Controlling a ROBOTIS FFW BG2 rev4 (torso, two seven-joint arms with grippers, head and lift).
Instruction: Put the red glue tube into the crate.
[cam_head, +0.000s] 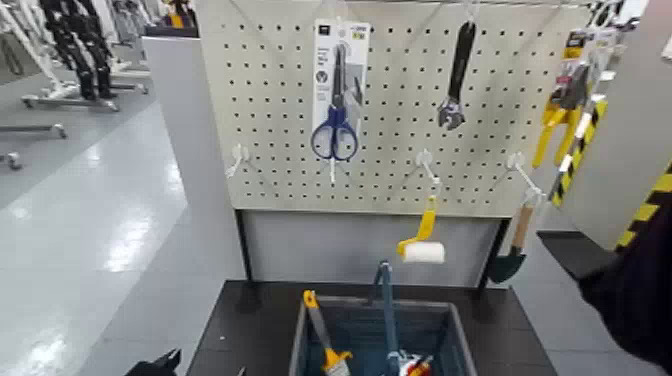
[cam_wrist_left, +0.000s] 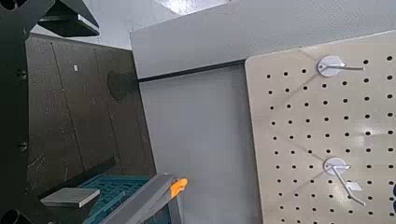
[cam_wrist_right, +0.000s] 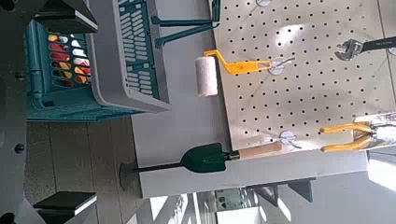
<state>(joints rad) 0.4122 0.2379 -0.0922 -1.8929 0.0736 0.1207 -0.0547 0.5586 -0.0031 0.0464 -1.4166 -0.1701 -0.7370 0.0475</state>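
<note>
Red glue tube: you have a red and white piece with dark markings low in the crate (cam_head: 460, 335), and it looks like your tube (cam_head: 415, 368); only part shows, so its caps and full length cannot be made out.
Tube's place: inside the bin, toward the right half of what you see, beyond the handle from the brush; neither gripper touches it.
Side slots: in your right wrist view, red, yellow and white show through the openings, too broken up for you to tell each piece.
Left gripper (cam_wrist_left: 93, 110): its fingers are spread with nothing between them, left of the bin near the dark base (cam_head: 235, 320).
Right gripper (cam_wrist_right: 89, 110): spread as well, holding nothing, out to the bin's right side.
Crate: grey-blue, with a lighter grey rim and darker ribbed walls.
In your way: the handle (cam_head: 388, 310) stands up across the opening, and the yellow-handled brush (cam_head: 320, 325) leans inside at the left.
Pegboard (cam_head: 270, 100): you face blue-handled scissors (cam_head: 336, 125) on a card, then an adjustable wrench (cam_head: 457, 80) and yellow-handled pliers (cam_head: 565, 105) toward the right.
Hung lower: a yellow roller (cam_head: 424, 245) with a white sleeve, and a green trowel (cam_head: 510, 255) with a wooden grip at the right.
</note>
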